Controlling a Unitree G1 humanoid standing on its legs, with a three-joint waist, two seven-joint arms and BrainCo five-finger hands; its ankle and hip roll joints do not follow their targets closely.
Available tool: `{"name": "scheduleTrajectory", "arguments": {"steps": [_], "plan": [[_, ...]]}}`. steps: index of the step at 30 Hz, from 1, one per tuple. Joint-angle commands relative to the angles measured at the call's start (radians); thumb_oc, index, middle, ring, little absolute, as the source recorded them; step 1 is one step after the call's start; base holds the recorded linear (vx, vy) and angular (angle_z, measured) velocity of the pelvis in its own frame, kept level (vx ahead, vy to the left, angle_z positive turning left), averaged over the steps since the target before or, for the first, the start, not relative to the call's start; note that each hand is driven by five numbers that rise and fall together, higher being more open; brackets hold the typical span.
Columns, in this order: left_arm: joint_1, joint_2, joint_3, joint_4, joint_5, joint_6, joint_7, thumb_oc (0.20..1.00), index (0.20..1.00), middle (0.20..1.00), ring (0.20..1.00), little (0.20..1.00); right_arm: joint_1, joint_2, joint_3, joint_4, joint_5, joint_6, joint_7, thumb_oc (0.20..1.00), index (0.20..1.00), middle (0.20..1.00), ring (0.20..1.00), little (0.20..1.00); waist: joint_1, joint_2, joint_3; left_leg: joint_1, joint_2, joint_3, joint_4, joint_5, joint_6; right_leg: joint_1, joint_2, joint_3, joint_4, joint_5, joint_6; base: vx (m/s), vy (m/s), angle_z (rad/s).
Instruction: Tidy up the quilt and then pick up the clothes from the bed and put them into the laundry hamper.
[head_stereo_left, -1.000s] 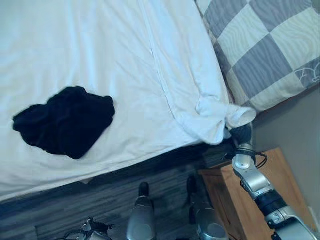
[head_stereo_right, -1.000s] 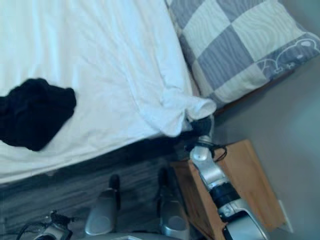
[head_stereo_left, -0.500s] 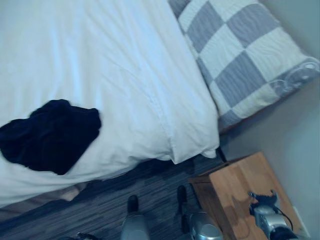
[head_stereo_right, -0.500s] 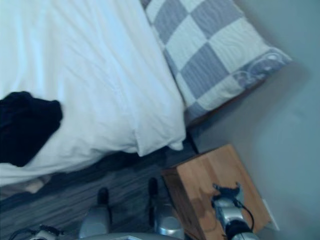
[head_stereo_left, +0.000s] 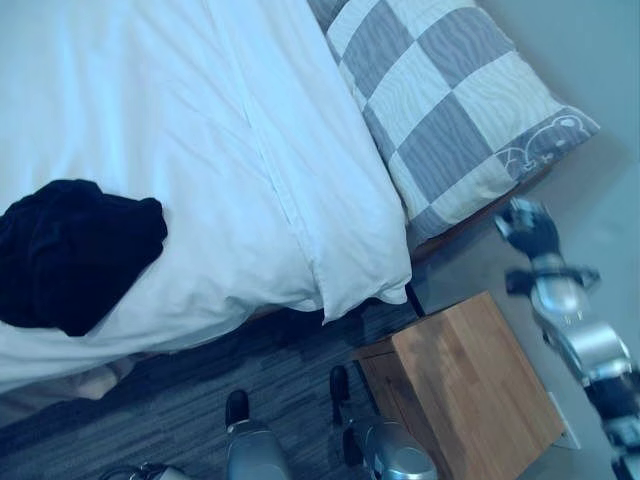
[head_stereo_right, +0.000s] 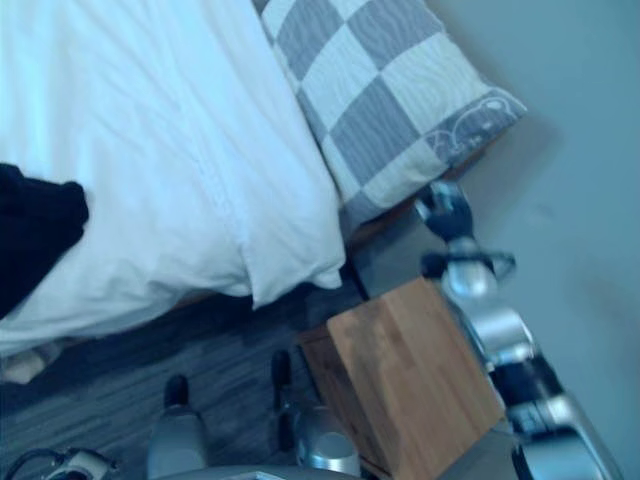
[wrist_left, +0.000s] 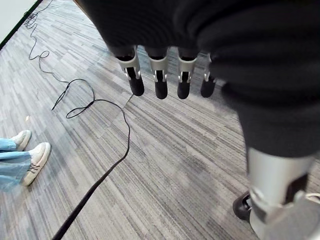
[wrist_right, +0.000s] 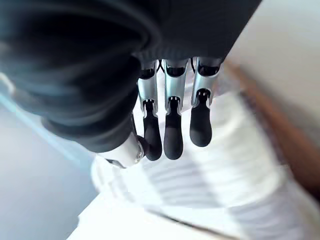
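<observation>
While the quilt lies flat over the bed, the right hand hangs in the air beside the pillow, grasping nothing.
In the left eye view, black clothes sit in a heap on the quilt near the bed's front edge, well apart from the quilt's corner, which droops above a wooden nightstand. In the right eye view, the right hand is raised above the nightstand, close to the pillow's lower corner. In the left wrist view, the left hand hangs over the grey floor with straight, relaxed fingers, and a person's shoes stand aside. In the right wrist view, the right hand's fingers are partly curled and empty above the pillow.
</observation>
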Motion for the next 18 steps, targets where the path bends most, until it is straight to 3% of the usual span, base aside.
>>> {"name": "scheduleTrajectory", "arguments": {"steps": [1,4,7,8,11,12,14,18], "plan": [[-0.031,0.055,0.003,0.054,-0.121,0.05,0.043,1.0,1.0,1.0,1.0,1.0,-0.186,-0.048,0.034,0.052,-0.002,0.059,-0.018,0.2,0.2,0.2,0.2,0.2,0.072,0.01,0.054,0.006,-0.013,-0.03,-0.08,0.013,0.061,0.077,-0.009,-0.017,0.049,-0.073,0.064,0.08,-0.155,0.09],[-0.041,0.075,0.022,0.074,-0.2,0.046,0.067,1.0,1.0,1.0,1.0,1.0,-0.302,-0.031,0.075,0.139,-0.018,0.104,-0.044,0.2,0.2,0.2,0.2,0.2,0.107,-0.007,0.073,-0.023,-0.006,-0.049,-0.075,0.02,0.057,0.07,-0.002,-0.033,0.042,-0.066,0.064,0.09,-0.243,0.22],[-0.037,0.1,0.062,0.088,-0.286,-0.011,0.066,1.0,1.0,1.0,1.0,1.0,-0.439,-0.015,0.132,0.377,-0.103,0.143,-0.1,0.2,0.2,0.2,0.2,0.2,0.163,-0.018,0.099,-0.076,-0.002,-0.085,-0.076,0.038,0.048,0.058,0.003,-0.069,0.029,-0.064,0.065,0.02,-0.26,0.48],[-0.021,0.113,0.078,0.107,-0.248,-0.102,0.012,1.0,1.0,1.0,1.0,1.0,-0.564,-0.012,0.198,0.688,-0.024,0.133,-0.126,0.2,0.2,0.2,0.2,0.2,0.216,0.003,0.13,-0.126,-0.009,-0.122,-0.102,0.065,0.033,0.034,0.003,-0.107,0.014,-0.067,0.062,-0.11,-0.274,0.55],[0.012,0.107,0.066,0.107,-0.237,-0.192,-0.007,1.0,1.0,1.0,1.0,1.0,-0.62,-0.006,0.223,0.857,0.041,0.132,-0.134,0.2,0.2,0.2,0.2,0.2,0.247,0.038,0.159,-0.155,-0.026,-0.153,-0.118,0.079,0.026,0.006,-0.004,-0.13,0.019,-0.073,0.06,-0.09,-0.071,0.39],[0.016,0.106,0.066,0.103,-0.232,-0.204,-0.009,1.0,1.0,1.0,1.0,1.0,-0.621,-0.007,0.223,0.878,0.044,0.123,-0.133,0.2,0.2,0.2,0.2,0.2,0.25,0.044,0.163,-0.161,-0.03,-0.157,-0.119,0.08,0.027,0.0,-0.007,-0.134,0.022,-0.074,0.06,-0.18,0.029,0.19],[0.042,0.082,0.048,0.072,-0.219,-0.265,-0.017,1.0,1.0,1.0,1.0,1.0,-0.591,-0.011,0.21,0.93,0.1,0.074,-0.12,0.2,0.2,0.2,0.2,0.2,0.253,0.09,0.188,-0.199,-0.049,-0.17,-0.115,0.084,0.029,-0.049,-0.024,-0.15,0.044,-0.082,0.058,-0.22,0.08,0.11],[0.056,0.06,0.032,0.039,-0.2,-0.286,-0.011,1.0,1.0,1.0,1.0,1.0,-0.514,0.014,0.171,0.889,0.105,0.004,-0.13,0.2,0.2,0.2,0.2,0.2,0.23,0.115,0.194,-0.216,-0.057,-0.157,-0.103,0.079,0.032,-0.09,-0.031,-0.146,0.065,-0.082,0.051,-0.15,0.098,0.01]]}}
